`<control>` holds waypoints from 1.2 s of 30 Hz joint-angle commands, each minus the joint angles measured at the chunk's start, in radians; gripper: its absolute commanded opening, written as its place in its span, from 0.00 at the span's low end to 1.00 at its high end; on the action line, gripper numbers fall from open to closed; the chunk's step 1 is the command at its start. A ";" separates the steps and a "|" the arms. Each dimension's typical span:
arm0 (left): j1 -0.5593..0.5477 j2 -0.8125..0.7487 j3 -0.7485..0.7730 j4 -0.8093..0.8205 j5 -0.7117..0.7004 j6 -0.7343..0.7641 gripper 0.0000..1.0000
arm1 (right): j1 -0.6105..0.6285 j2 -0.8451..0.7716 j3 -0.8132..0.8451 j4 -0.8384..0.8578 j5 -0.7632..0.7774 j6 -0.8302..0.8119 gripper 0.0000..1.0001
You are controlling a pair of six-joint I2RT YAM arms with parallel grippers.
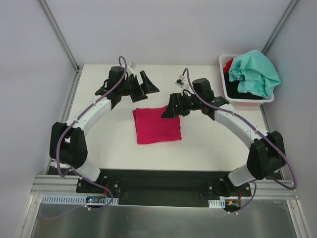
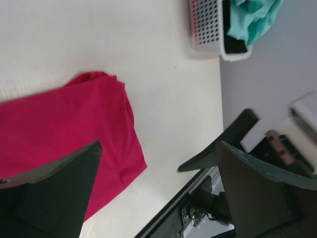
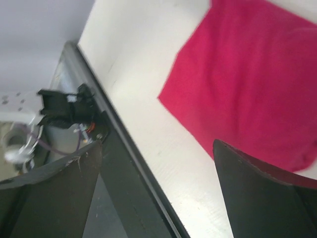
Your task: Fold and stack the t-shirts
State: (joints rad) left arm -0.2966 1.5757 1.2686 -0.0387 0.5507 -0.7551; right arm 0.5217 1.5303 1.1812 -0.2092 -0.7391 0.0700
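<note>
Top view alone shows left gripper point(image 1: 150, 85) and right gripper point(image 1: 167, 112), fingers apart, near the mid-table magenta t-shirt point(image 1: 157, 126). Left wrist view alone reveals the basket's point(image 2: 208, 25) perforated wall.

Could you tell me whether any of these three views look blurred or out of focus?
Top external: sharp and evenly lit. Left wrist: near fingers soft, pink t-shirt fairly clear. Right wrist: blurred throughout, worst at the left edge.

I have the folded t-shirt point(image 1: 157, 125) lying flat at the middle of the table point(image 1: 208, 144). My left gripper point(image 1: 144, 89) hangs behind it and to the left, and my right gripper point(image 1: 171, 110) is over its far right corner. The basket point(image 1: 224, 74) stands at the table's far right corner, with heaped t-shirts point(image 1: 255, 74) inside.
</note>
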 commanded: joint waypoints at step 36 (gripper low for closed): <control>-0.427 0.412 0.297 -0.727 -0.899 -0.081 0.99 | -0.061 -0.420 0.081 -0.607 0.916 0.083 0.96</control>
State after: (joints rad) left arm -0.7258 1.9446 1.4769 -0.6056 -0.2497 -0.8303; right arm 0.4603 1.1378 1.2232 -0.7769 0.1764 0.1417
